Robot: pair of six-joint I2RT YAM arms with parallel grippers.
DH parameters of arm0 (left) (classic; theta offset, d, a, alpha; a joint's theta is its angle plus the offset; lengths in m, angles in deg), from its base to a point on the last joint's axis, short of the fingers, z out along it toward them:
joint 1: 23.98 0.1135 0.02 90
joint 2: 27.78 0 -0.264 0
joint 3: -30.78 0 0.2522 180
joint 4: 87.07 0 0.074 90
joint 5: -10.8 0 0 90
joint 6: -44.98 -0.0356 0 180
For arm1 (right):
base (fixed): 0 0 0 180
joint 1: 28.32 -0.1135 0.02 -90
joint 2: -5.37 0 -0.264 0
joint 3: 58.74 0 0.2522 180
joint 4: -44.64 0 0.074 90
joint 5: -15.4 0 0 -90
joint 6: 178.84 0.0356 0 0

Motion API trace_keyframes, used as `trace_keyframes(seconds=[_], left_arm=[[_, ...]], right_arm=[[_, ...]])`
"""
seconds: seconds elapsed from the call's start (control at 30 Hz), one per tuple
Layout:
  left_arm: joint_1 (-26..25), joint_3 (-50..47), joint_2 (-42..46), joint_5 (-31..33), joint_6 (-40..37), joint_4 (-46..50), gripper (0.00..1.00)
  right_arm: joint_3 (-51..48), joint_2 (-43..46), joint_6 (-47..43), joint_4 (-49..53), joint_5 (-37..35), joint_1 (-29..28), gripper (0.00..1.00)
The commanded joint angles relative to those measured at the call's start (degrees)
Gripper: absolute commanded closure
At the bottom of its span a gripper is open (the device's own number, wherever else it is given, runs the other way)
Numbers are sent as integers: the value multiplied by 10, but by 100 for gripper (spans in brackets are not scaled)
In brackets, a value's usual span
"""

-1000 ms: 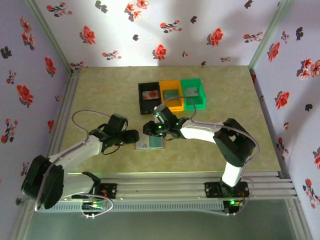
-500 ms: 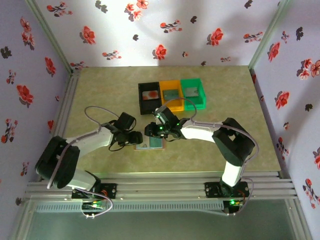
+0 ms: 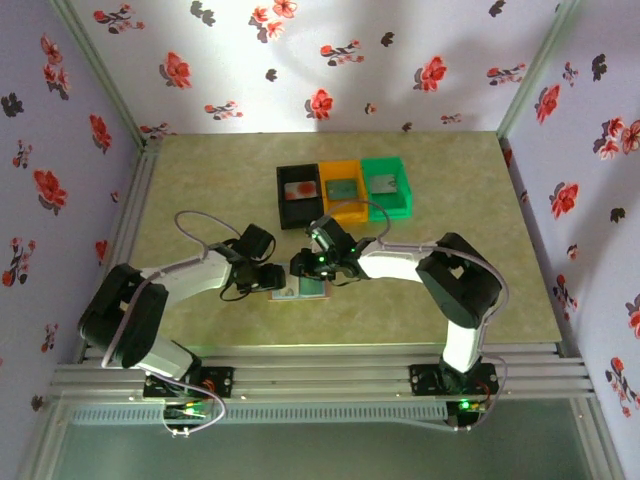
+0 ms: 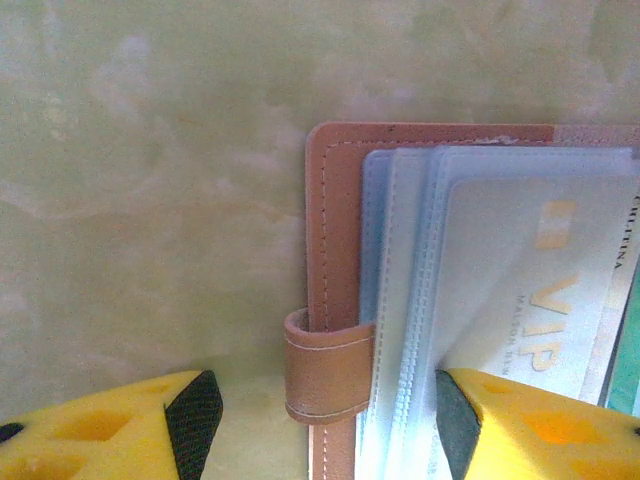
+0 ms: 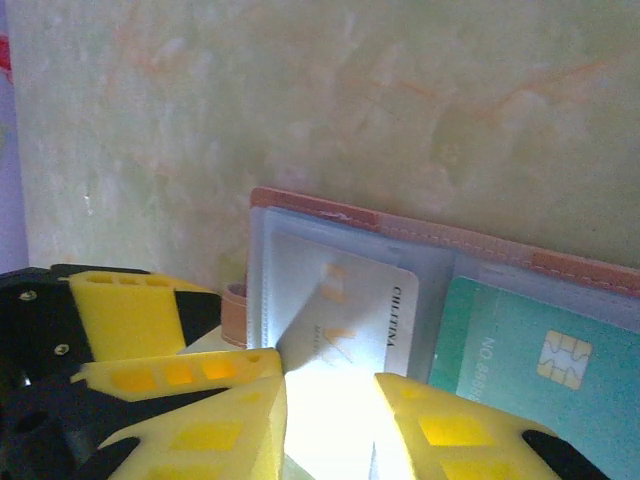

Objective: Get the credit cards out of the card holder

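Left gripper (image 4: 320, 430) has its yellow fingers (image 4: 110, 430) spread wide, straddling the tan strap loop (image 4: 325, 375) of the card holder (image 4: 330, 250), which lies open on the table (image 4: 150, 180). A sleeved pale card (image 4: 540, 290) reads "VIP" in gold. Right gripper (image 5: 330, 420) is partly apart over the white card (image 5: 350, 300) – glare hides any grip. Beside it, the teal chip card (image 5: 530, 370) begins "NO 88".
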Motion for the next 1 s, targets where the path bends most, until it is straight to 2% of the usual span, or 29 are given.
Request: trace_keyframes(seconds=[0.0,0.4,0.97], left_arm=[[-5,-23,-44,6,-12,-15,37],[-13,-38,-75,2,-10,-47,43],[-16,-49,-87,-3,-13,-74,50]], right_arm=[[-10,-8,7,-2,6,1,72],[-9,-17,2,5,-7,-1,73],[-19,-32,-7,-38,-7,-4,73]])
